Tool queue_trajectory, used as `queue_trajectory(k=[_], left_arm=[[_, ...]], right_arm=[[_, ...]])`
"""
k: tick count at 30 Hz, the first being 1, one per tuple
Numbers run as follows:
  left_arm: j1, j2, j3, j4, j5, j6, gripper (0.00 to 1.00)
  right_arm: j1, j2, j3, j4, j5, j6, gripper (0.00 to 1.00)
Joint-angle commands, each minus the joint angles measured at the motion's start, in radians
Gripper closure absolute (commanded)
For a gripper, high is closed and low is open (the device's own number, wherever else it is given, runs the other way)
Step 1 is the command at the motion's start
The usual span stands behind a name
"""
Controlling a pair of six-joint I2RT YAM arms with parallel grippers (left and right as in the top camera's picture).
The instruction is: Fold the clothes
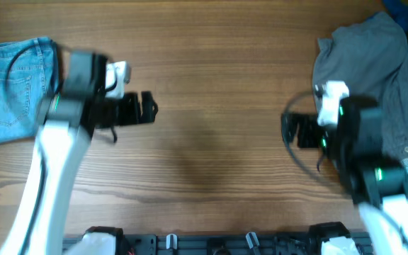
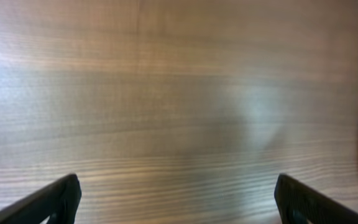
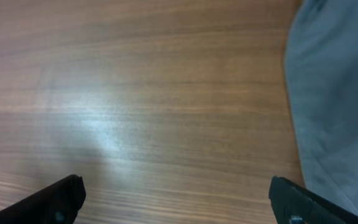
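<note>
- While both arms hang over it, the brown wood-grain table lies bare through the middle, and the cloth sits only at its two ends.
- Crumpled grey button-front garment: it is heaped at the right end, partly under the right arm. Its edge fills the right side of the right wrist view.
- Light blue faded denim jeans: they lie flat at the far left end as a compact bundle, with stitched pocket lines showing. The picture's left edge cuts them off. The part that shows runs longer from the near side of the table to the far side than across it, so the full long axis cannot be told.
- Left gripper: it is released, jaws spread wide, with nothing but bare wood between them in the wrist view. It points toward the table's middle, so the jeans lie behind it, on the outer side of the left arm.
- Right gripper: it is also spread wide and empty, and also faces the middle. It is well apart from the jeans.
- Judgement: the left arm is much the nearer to the jeans. To reach them it would have to swing back and outward, approaching across the bundle's shorter side.
</note>
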Motion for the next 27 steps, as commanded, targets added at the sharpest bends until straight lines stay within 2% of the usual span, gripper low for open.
queue_trajectory(k=[1, 3, 6, 9, 22, 27], left_arm=[[-0.002, -0.322, -0.255, 0.150, -0.040, -0.013, 0.00], [-0.002, -0.458, -0.340, 0.202, -0.040, -0.013, 0.00], [-0.002, -0.587, -0.372, 0.222, -0.039, -0.013, 0.00], [-0.002, -0.641, -0.372, 0.223, -0.039, -0.013, 0.00], [-0.002, -0.649, -0.372, 0.166, -0.039, -0.013, 0.00], [-0.002, -0.649, -0.372, 0.166, -0.039, -0.013, 0.00]], right_arm=[[-0.008, -0.215, -0.117, 0.001, 0.145, 0.080, 0.00], [-0.008, -0.299, -0.147, -0.015, 0.148, 0.078, 0.00], [-0.008, -0.335, -0.148, -0.038, 0.148, 0.077, 0.00], [-0.008, -0.331, -0.148, -0.042, 0.148, 0.077, 0.00], [-0.008, -0.319, -0.149, -0.043, 0.148, 0.077, 0.00], [-0.008, -0.398, -0.158, -0.078, 0.148, 0.077, 0.01]])
